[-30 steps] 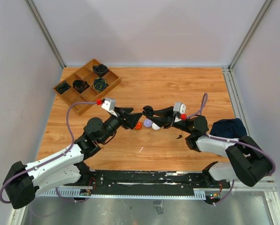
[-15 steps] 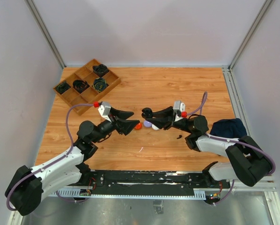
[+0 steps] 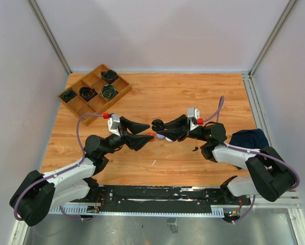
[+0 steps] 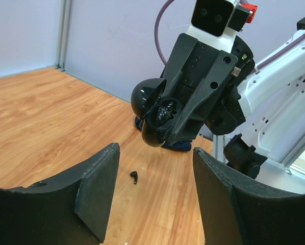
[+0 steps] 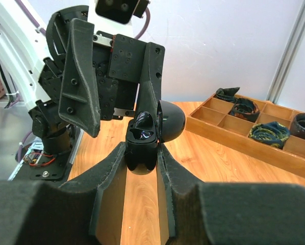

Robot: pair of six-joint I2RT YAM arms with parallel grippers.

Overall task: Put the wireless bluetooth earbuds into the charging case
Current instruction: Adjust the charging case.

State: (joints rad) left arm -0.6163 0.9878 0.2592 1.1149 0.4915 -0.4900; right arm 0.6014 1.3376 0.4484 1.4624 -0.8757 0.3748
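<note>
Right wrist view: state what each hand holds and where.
Right hand grips the open black case by its lower half. Left hand holds nothing.

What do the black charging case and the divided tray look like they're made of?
The black charging case is likely hard plastic with a glossy finish: its rounded shell throws sharp highlights. The divided tray looks like matte wood, with thin flat walls in warm brown, though it could be wood-look board.

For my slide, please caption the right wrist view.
Right gripper holds open glossy black round charging case facing open left gripper.
</note>
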